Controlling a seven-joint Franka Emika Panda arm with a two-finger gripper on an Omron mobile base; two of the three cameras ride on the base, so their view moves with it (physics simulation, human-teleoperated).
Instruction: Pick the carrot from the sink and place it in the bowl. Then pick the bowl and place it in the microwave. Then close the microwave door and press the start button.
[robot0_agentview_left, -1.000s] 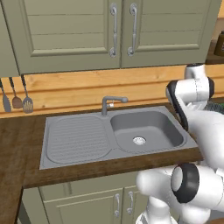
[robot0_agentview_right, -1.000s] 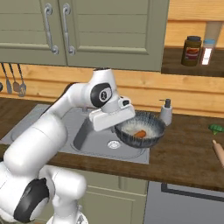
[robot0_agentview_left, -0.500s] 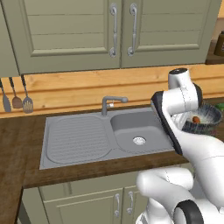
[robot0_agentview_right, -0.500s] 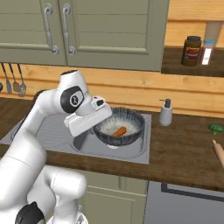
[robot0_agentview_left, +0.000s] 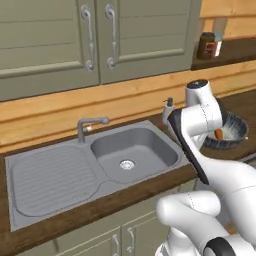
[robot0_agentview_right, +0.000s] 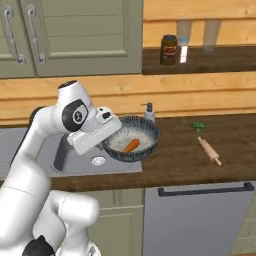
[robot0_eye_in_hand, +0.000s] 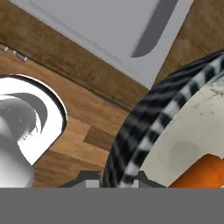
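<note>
Views swung rightward since half a second ago, base turning: sink (robot0_agentview_left: 100, 165) now mid-left in left base view, jar and shaker on shelf newly in sight. Bowl carried along too, from over the basin to over the wooden table (robot0_agentview_right: 200, 160) at the sink's right edge.

End effector (robot0_agentview_right: 111, 134) clamped tight on near rim of bowl (robot0_agentview_right: 131, 137); fingertips (robot0_eye_in_hand: 89, 178) barely peeking at bottom of hand view, pinching the striped rim. Bowl (robot0_eye_in_hand: 175, 131) held about level, clear of the table, extending away from the end effector toward the right in right base view. Dark ribbed outside, pale speckled inside.

Carrot (robot0_agentview_right: 131, 145) lying inside bowl, just beyond the end effector, tilted across the bowl floor. Orange tip of carrot (robot0_eye_in_hand: 201, 173) close to the fingertips in hand view. Also glimpsed past the arm: carrot (robot0_agentview_left: 219, 134), bowl (robot0_agentview_left: 232, 135).

Sink basin (robot0_agentview_right: 85, 157) below and behind the end effector, drain visible. Soap dispenser (robot0_agentview_right: 148, 112) just behind the bowl, against the wall. Rolling pin (robot0_agentview_right: 209, 150) and small green item (robot0_agentview_right: 198, 126) well beyond the bowl, on the table. Jar (robot0_agentview_right: 169, 49) and shaker (robot0_agentview_right: 183, 49) on shelf, above and beyond. Faucet (robot0_agentview_left: 90, 126) at the basin's back edge.
</note>
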